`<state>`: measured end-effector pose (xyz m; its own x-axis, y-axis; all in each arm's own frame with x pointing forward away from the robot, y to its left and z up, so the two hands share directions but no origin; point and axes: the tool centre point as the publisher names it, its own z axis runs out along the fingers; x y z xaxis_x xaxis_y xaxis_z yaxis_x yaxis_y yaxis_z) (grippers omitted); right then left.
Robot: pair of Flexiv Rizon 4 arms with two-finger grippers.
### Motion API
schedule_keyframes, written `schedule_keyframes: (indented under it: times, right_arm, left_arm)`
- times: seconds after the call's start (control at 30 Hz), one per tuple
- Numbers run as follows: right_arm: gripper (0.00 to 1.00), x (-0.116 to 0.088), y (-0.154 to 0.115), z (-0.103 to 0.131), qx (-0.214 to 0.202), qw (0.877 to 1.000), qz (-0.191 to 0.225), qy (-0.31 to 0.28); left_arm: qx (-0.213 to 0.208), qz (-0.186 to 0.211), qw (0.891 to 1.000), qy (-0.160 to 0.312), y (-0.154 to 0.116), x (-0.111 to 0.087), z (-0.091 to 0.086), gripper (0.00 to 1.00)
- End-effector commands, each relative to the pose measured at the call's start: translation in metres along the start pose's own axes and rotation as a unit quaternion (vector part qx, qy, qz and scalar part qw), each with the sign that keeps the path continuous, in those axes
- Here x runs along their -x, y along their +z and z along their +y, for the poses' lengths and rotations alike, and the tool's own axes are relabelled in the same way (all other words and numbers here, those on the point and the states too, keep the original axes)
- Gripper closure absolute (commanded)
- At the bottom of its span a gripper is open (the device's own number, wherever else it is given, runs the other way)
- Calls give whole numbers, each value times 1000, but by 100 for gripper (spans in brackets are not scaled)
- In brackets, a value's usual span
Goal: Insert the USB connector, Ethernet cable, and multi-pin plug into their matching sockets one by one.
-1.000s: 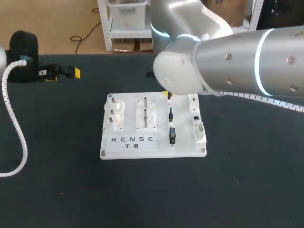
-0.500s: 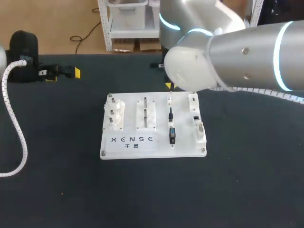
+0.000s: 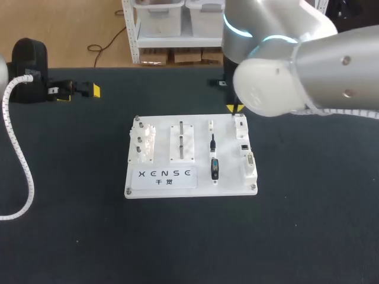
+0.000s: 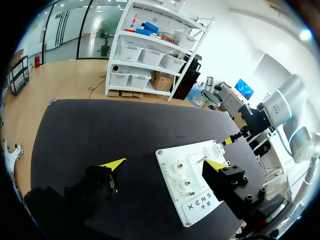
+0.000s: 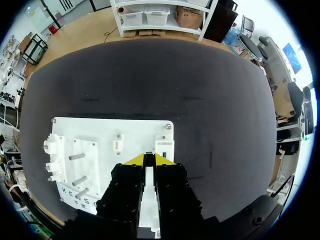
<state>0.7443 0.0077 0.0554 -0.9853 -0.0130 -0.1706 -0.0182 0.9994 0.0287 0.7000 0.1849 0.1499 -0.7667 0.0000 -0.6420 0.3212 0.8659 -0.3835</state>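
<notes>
On the white board [image 3: 195,186], the Ethernet cable plug [image 3: 212,142] and the black multi-pin plug [image 3: 215,169] rest in the middle holder column. The holder [image 3: 211,124] behind them is empty. My right gripper [image 3: 233,108] hangs over the board's far right corner, shut on the thin dark USB connector [image 3: 235,110], just behind the USB socket block [image 3: 240,125]. In the right wrist view the right gripper [image 5: 148,159] has its yellow tips nearly together above that socket block [image 5: 164,146]. My left gripper [image 4: 165,164] stands open at the table's far left [image 3: 77,90].
The Ethernet socket [image 3: 244,146] and multi-pin socket [image 3: 250,161] sit in front of the USB block. Gear posts [image 3: 142,142] and peg blocks [image 3: 183,141] fill the board's left half. My right arm's bulk covers the far right of the table.
My right gripper has lifted the USB connector out of its holder and carried it right, from the holder column to the socket column. The left arm has not moved.
</notes>
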Motion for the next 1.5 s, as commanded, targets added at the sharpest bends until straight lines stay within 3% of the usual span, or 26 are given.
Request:
schedule_keyframes:
  times: [0.03,1.5]
  right_arm:
    - [100,-9,-1,-12,1,1000,-22,2]
    - [100,-13,21,-22,-17,1000,-6,8]
  left_arm:
    - [0,0,1000,0,0,0,0,0]
    - [0,0,1000,0,0,0,0,0]
